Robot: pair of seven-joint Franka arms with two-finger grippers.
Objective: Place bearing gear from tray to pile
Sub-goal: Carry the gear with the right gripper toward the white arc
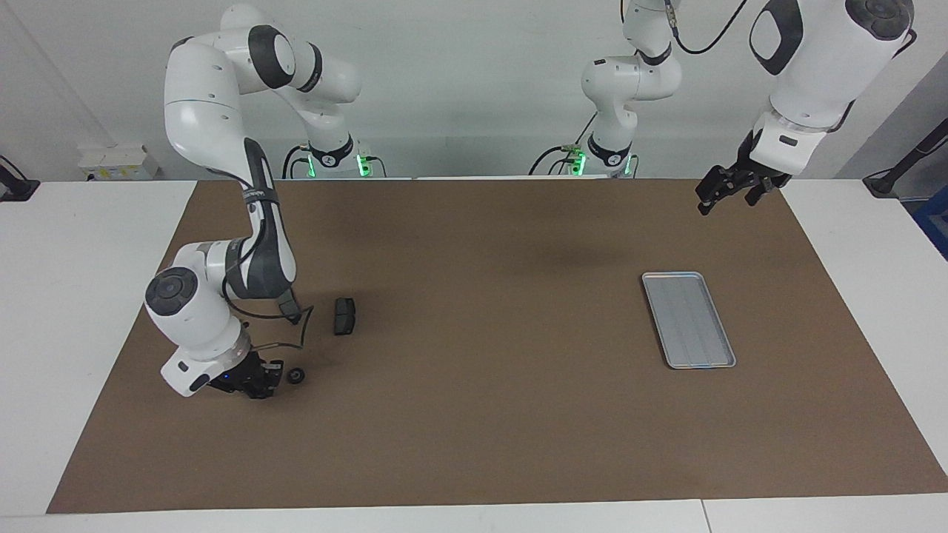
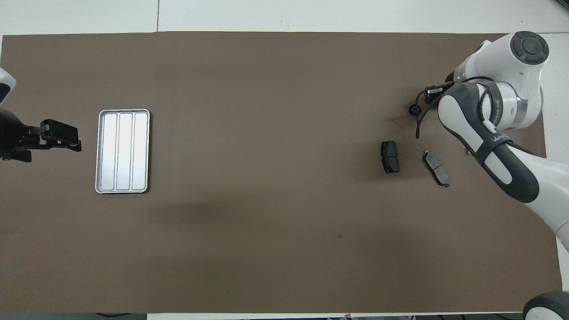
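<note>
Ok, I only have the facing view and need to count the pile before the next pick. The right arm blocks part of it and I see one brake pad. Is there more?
Observer: Yes. Overhead shows a second brake pad beside the first brake pad, toward the right arm's end of the table, where the forearm hides it from you.
Operator: Does the bearing gear touch that hidden one?
Observer: No. Overhead, the bearing gear lies farther from the robots than both pads and apart from them. The right gripper sits low beside it. The left gripper waits in the air near the empty tray.
</note>
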